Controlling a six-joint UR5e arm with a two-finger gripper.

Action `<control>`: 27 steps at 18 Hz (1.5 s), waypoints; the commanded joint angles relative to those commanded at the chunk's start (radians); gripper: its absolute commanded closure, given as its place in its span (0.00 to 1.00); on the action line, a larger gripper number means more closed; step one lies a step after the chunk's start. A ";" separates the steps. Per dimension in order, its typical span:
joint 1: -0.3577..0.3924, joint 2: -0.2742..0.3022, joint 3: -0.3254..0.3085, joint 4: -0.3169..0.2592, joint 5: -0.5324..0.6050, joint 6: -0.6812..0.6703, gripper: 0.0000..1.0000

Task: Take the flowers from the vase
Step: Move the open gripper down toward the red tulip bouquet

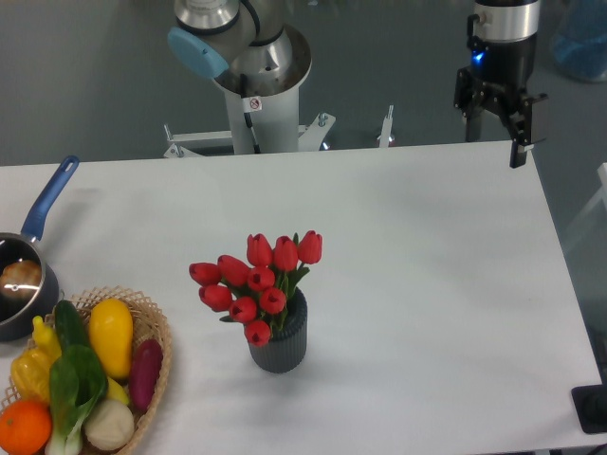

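**Tulips in the vase, gripper far off at the table's back edge**

The vase (pixel 279 346), dark grey and ribbed, stood upright on the white table (pixel 427 284), a little toward the front edge. The flowers (pixel 256 282) sat in it: red tulip buds bunched together and leaning up and to the left of the vase's mouth, with a few green leaves showing between the buds and the rim. Nothing else touched the vase.

The gripper (pixel 495 118) hung well apart from the vase, far behind it and to its right, over the table's back right corner. Its two dark fingers pointed downward with a gap visible between them, and they held nothing. A blue light glowed on the wrist just above them. The arm's base column (pixel 258 104) rose behind the vase, beyond the table's back edge.

To the left of the vase, near the front edge, lay a wicker basket (pixel 152 322) filled with produce: a yellow squash (pixel 112 334), a purple eggplant (pixel 145 372), a green leafy vegetable with a white stalk (pixel 74 393) and an orange (pixel 23 427). Farther left of the vase, beyond the basket, sat a dark saucepan (pixel 17 294) with a blue handle angled up and away toward the table's back.
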 joint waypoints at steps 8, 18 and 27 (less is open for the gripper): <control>-0.032 -0.006 -0.018 -0.003 -0.046 -0.044 0.00; -0.118 -0.035 -0.048 -0.005 -0.160 -0.348 0.00; -0.158 -0.098 -0.071 -0.003 -0.406 -0.416 0.00</control>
